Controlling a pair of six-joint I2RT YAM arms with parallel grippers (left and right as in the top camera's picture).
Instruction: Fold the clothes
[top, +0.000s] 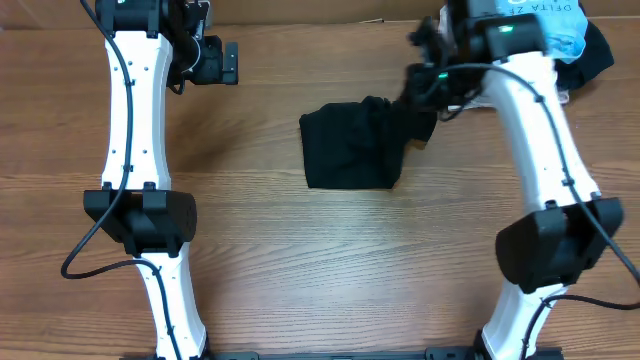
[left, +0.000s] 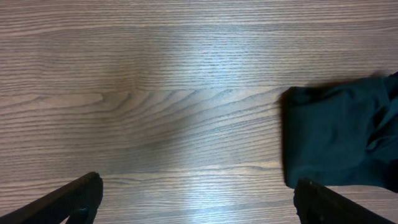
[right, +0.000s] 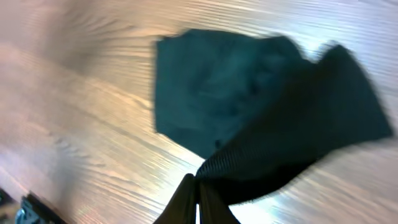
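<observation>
- Wood-grain desk (top: 300, 270) all round, and the black T-shirt (top: 345, 150) sits at its middle as a compact, roughly square bundle. Which arm has it?
- The right one. The right end effector (right: 198, 190) is pinched tight on an edge of the fabric, and a loose flap runs up to it from the bundle's right side.
- Which way does the bundle lie from that pinch?
- To the robot's left, and slightly nearer the base in the overhead view. The flap's long axis is left-right, so I'd judge the coming move carries it leftward over the bundle.
- And the other arm?
- The left end effector (left: 198, 186) is spread wide and holds nothing, above bare desk. It hangs well apart from the shirt, toward the far left. Its wrist camera catches only the bundle's left edge, at the right of its view.
- So the right is nearer by far.
- Yes, it's touching. One risk I see is that the thin cloth may drag the layers beneath if the flap is pulled rather than lifted across.
- Anything else nearby?
- A light-blue garment (top: 560, 30) at the far right corner, apart from the shirt.
</observation>
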